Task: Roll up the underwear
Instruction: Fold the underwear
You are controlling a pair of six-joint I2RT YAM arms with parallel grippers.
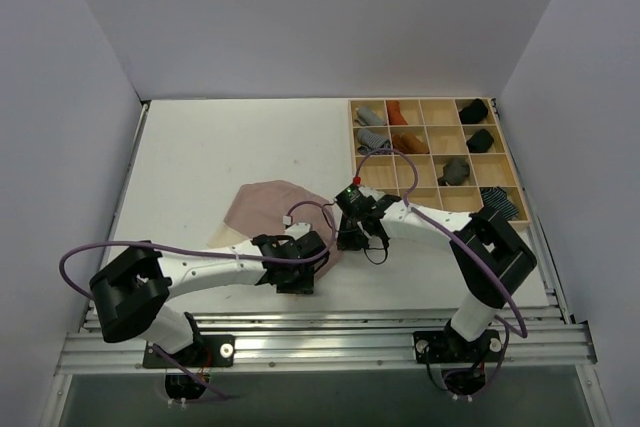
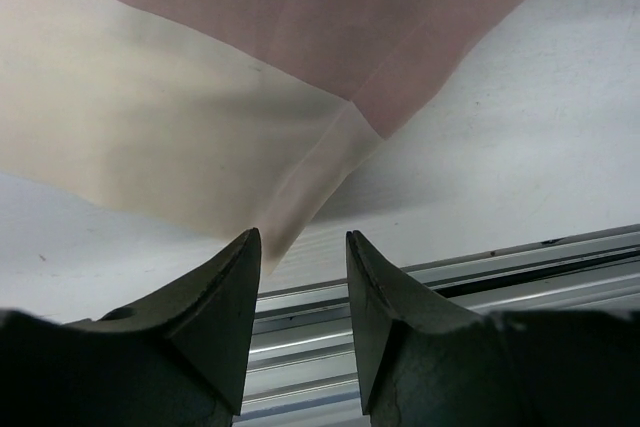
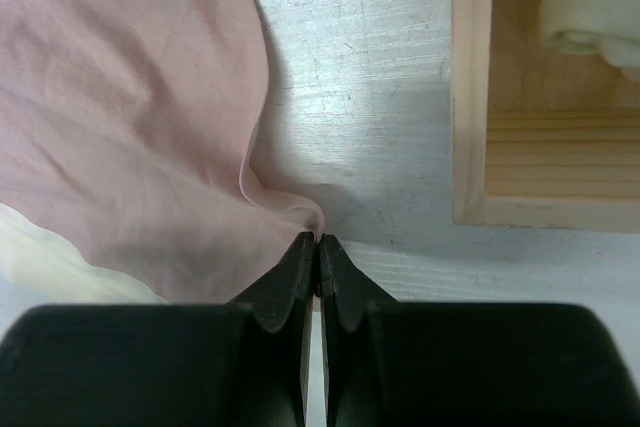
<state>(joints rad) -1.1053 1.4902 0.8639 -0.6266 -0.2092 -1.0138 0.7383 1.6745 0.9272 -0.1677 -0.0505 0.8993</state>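
Observation:
The dusty pink underwear [image 1: 272, 207] lies spread on the white table, its beige part [image 1: 226, 237] toward the left. My right gripper [image 1: 352, 237] is at the cloth's right edge. In the right wrist view, that right gripper [image 3: 318, 239] is shut on a small raised fold of the pink underwear [image 3: 130, 127]. My left gripper [image 1: 297, 282] hovers at the cloth's near edge. In the left wrist view, the left gripper [image 2: 303, 237] stands open, and a pointed beige corner [image 2: 285, 232] ends just off its left fingertip, with its tip between the fingers.
A wooden compartment tray [image 1: 351, 137] stands at the back right with grey [image 1: 372, 115], rust [image 1: 398, 112] and black [image 1: 472, 109] rolls, and a blue-striped roll [image 1: 500, 202]. A pale roll [image 3: 590, 7] lies in the compartment nearest my right gripper. Metal rails [image 2: 500, 277] run along the near edge.

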